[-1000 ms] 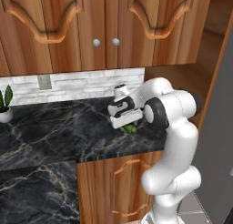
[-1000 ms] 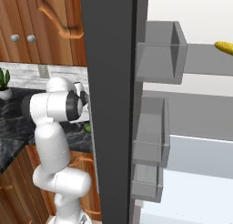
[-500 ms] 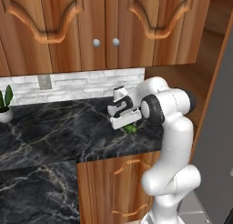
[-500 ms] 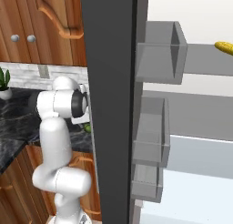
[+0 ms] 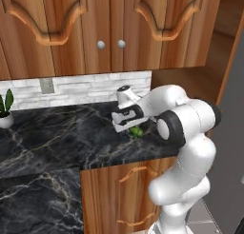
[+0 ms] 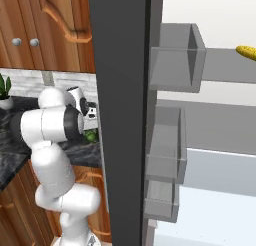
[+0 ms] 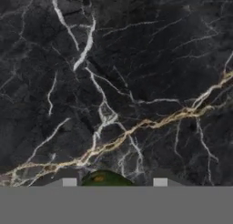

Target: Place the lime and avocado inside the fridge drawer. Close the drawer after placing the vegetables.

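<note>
The white arm reaches over the black marble desk [image 5: 57, 142] with pale veins, and its claw [image 5: 127, 131] points down at the stone, just above a small green rounded fruit [image 5: 137, 131]. In the left base view the fruit lies on the desk, touching or nearly touching the claw's lower end, a little back from the desk's front edge and near the desk's right end. In the right base view the same green fruit [image 6: 91, 136] peeks out below the hand, just left of the dark grey fridge door edge [image 6: 120, 115]. Whether it is the lime or the avocado cannot be told for sure; in the hand view its top [image 7: 105, 179] looks dark green with a brownish spot, sitting between the two pale fingertips [image 7: 69, 182], which stand apart on either side of it without clearly touching. The claw is spread wider than the fruit and holds nothing.

Left of the fruit the desk runs bare toward a small potted plant [image 5: 5, 112] by the white brick backsplash [image 5: 76, 88]. Right of the door edge, pale grey door bins [image 6: 175, 57] are stacked.
</note>
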Robot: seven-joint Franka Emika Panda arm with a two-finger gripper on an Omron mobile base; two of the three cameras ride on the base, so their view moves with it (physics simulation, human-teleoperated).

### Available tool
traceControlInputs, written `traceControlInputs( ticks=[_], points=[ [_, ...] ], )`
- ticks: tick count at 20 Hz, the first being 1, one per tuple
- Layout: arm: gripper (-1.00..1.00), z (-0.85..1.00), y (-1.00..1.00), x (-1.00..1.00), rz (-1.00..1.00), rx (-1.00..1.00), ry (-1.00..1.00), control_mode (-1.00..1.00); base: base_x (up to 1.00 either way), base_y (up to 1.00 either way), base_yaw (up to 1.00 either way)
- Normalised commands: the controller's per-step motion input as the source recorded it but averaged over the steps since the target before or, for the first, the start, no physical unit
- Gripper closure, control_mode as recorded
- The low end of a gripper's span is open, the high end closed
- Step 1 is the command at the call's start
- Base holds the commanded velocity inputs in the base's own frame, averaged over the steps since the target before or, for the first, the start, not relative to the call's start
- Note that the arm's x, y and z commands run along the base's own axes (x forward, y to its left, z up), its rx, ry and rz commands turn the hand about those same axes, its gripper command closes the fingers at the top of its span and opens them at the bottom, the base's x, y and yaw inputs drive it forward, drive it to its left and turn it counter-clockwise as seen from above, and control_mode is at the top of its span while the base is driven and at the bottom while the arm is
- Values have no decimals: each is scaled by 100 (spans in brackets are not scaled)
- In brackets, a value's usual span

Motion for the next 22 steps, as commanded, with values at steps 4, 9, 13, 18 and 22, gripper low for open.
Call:
traceControlInputs(
  ticks=[4,9,13,18,22],
  points=[
    [100,75,26,-99,0,0,-35,-100,0,0,0],
    [100,80,18,-100,-3,0,-25,-100,0,0,0],
    [100,84,11,-100,-5,0,-18,-100,0,0,0],
    [100,53,12,-79,-6,-1,-2,-100,0,0,0],
    [100,0,4,0,0,-2,0,-100,0,0,0]
  ],
)
